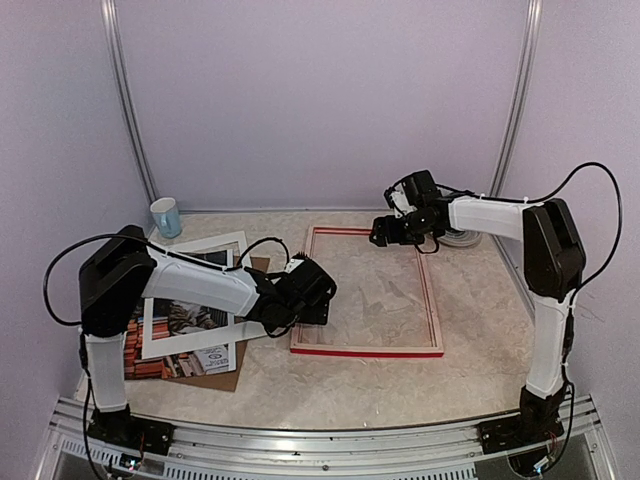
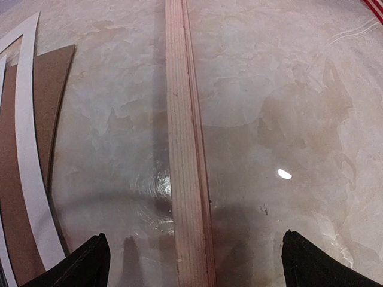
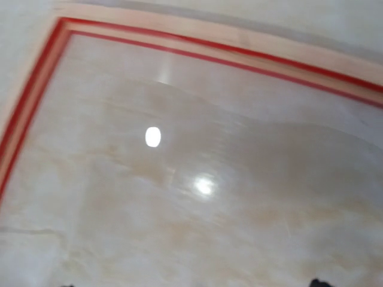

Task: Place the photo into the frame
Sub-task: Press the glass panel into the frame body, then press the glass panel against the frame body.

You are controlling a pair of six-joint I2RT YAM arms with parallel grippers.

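The frame [image 1: 366, 349] lies flat mid-table, pale wood back up, its edges red. My left gripper [image 1: 312, 296] hovers over its left rail; the left wrist view shows that rail [image 2: 188, 167] running between the open fingers of the left gripper [image 2: 196, 268], which do not touch it. My right gripper [image 1: 385, 232] hangs above the frame's far right corner. In the right wrist view a corner of the frame [image 3: 209, 51] fills the top, and the right gripper [image 3: 192, 284] shows only dark tips far apart, with nothing between them. The photo [image 1: 185, 318] lies at the left under a white mat [image 1: 215, 247].
A brown backing board [image 1: 232, 372] sits beneath the photo and mat, and shows in the left wrist view as the board [image 2: 51, 119] beside the mat [image 2: 30, 179]. A pale blue cup [image 1: 166, 216] stands at the back left. A round whitish object [image 1: 462, 238] lies behind the right gripper.
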